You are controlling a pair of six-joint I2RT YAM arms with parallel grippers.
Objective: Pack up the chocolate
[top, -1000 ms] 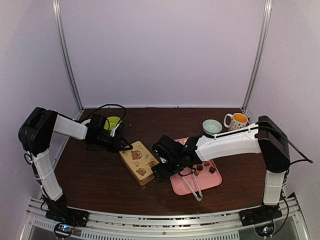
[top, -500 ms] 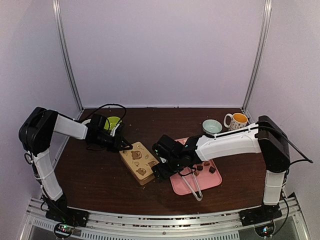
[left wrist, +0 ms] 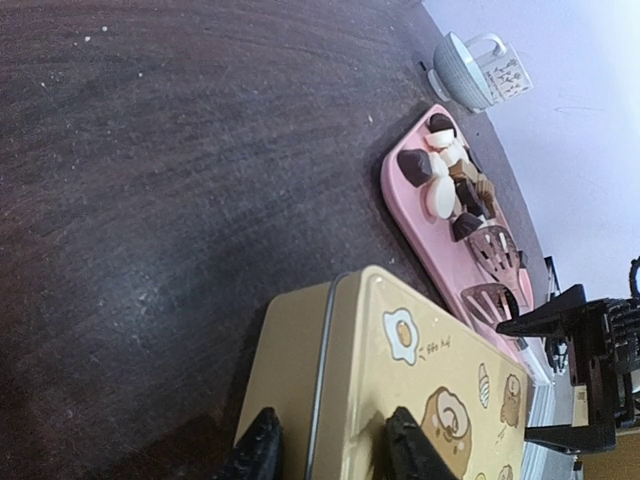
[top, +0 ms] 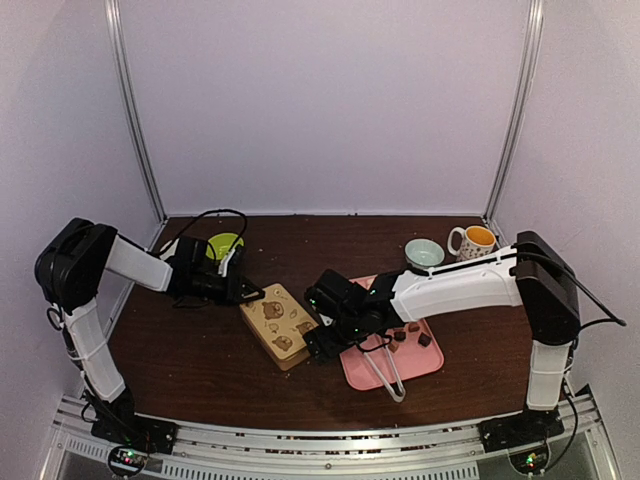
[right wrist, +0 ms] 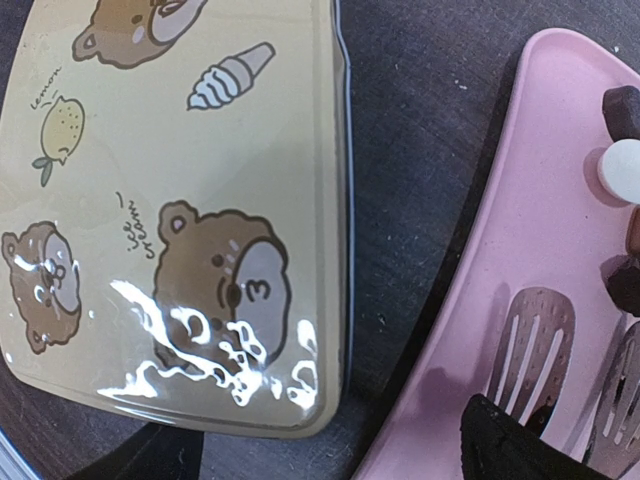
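The chocolate (top: 408,334), small dark, caramel and white pieces, lies on the far part of a pink tray (top: 432,361); it also shows in the left wrist view (left wrist: 445,170) and the right wrist view (right wrist: 625,168). A tan box with bear pictures (top: 280,322) lies closed, left of the tray. My left gripper (top: 247,292) is open at the box's far-left corner, one finger over the lid (left wrist: 440,350), one against the side wall. My right gripper (top: 325,345) is open wide and empty, low over the gap between the box's near-right corner (right wrist: 180,150) and the tray's edge (right wrist: 520,250).
Clear tongs (top: 385,370) lie on the tray's near part, their slotted ends close to my right fingers (right wrist: 525,340). A pale bowl (top: 424,252) and a white mug (top: 472,240) stand at the back right. A green bowl (top: 225,243) sits behind my left wrist.
My left arm has shifted slightly, so more of the green bowl shows. The box, the tray and my right arm have not moved.
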